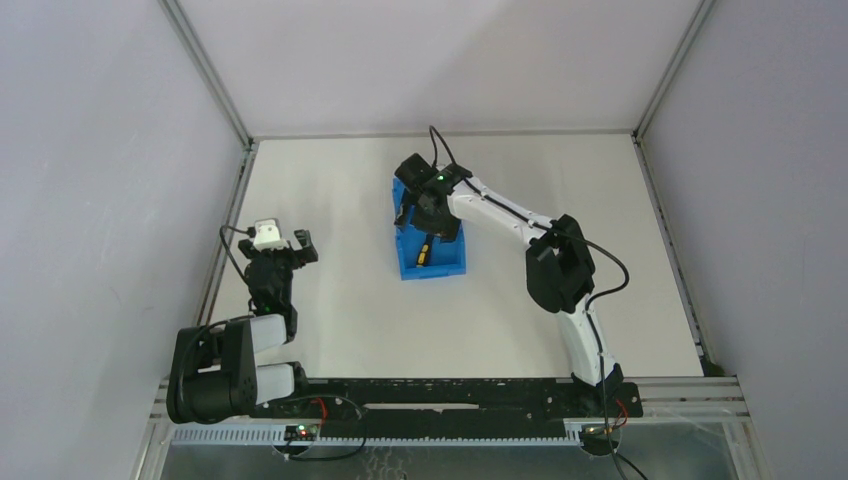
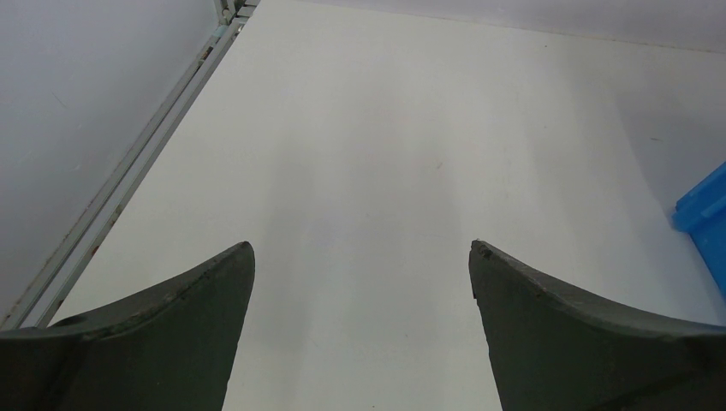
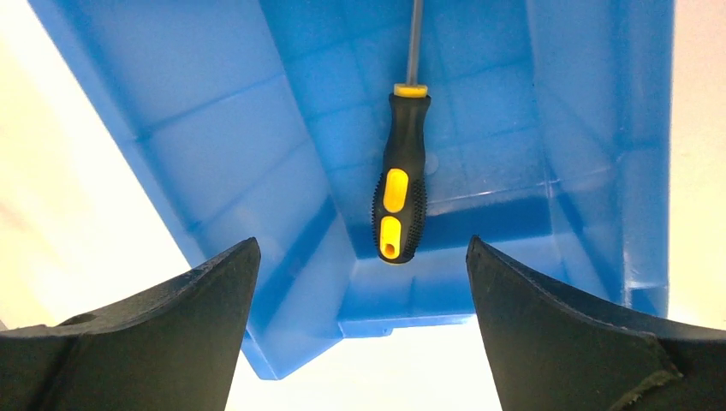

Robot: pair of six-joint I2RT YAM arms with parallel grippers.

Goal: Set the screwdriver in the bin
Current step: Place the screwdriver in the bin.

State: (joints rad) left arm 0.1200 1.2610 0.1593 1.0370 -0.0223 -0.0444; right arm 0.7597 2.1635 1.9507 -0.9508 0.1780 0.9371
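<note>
So the screwdriver [image 3: 398,193] lies inside the bin [image 3: 214,128], handle toward 6 o'clock, and the right end effector [image 3: 361,247] hangs above it, spread wide, holding nothing. Pull out crooked and it could snag the bin wall and tip it.

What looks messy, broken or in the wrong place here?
Nothing stands out. The screwdriver sits inside the blue bin, and nothing looks spilled or cracked. The right pincer hangs open above it, and the left pincer is open over the table.

No legible text, brand or number on screwdriver [image 3: 399,184] or bin [image 3: 214,128]; none elsewhere
</note>
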